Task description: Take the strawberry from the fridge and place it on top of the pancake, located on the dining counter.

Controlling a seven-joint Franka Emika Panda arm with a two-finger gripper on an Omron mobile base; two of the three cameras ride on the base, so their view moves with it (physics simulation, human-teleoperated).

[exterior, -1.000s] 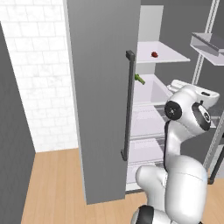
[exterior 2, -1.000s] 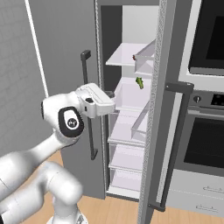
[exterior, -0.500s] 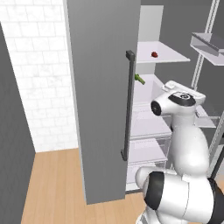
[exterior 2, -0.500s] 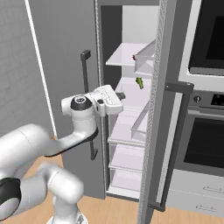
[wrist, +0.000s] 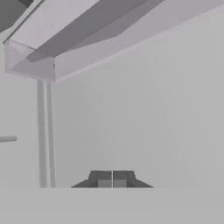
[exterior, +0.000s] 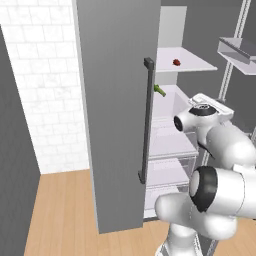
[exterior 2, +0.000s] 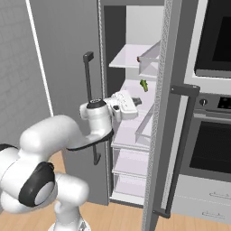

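Inside the open fridge (exterior: 120,100): strawberry (exterior: 176,62) sits alone on the top white shelf (exterior: 192,64), slim green vegetable (exterior: 160,90) on the shelf below, clear drawers lower down. Wood floor (exterior: 60,210), white tile wall left, black wall oven (exterior 2: 216,40) right of the fridge. Gripper (exterior 2: 135,103) reaches in at mid-shelf level, fingers (wrist: 104,179) pressed together, holding nothing. Strawberry is above and beyond them, well apart.
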